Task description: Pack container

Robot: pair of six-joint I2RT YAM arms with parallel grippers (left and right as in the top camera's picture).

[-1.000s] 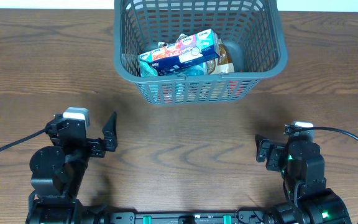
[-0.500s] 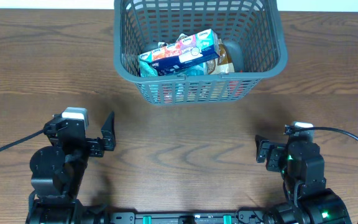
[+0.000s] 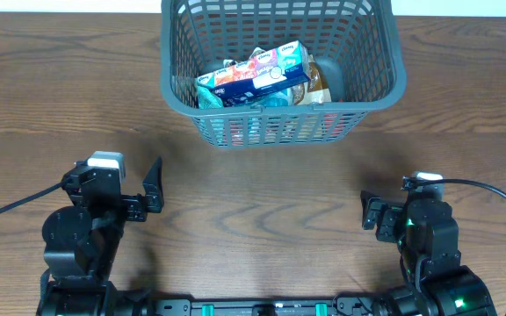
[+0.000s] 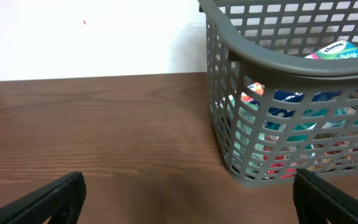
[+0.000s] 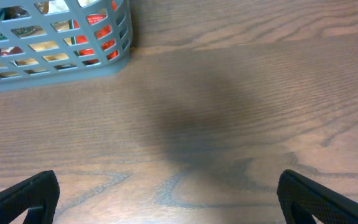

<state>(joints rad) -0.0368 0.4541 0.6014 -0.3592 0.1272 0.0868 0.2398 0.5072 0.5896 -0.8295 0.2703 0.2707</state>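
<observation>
The container (image 3: 372, 104), a dark grey-blue lattice basket, stands at the far middle of the wooden table. It holds several grocery packets, with a long tissue box (image 3: 257, 74) lying on top. It also shows in the left wrist view (image 4: 272, 62) at the right and in the right wrist view (image 5: 55, 37) at the top left. My left gripper (image 3: 154, 186) is open and empty near the front left, well short of the basket. My right gripper (image 3: 369, 211) is open and empty near the front right. Both grippers hold nothing over bare wood (image 4: 185, 199) (image 5: 166, 193).
A white wall (image 4: 92, 37) rises behind the table's far edge. Cables run off from both grippers to the sides.
</observation>
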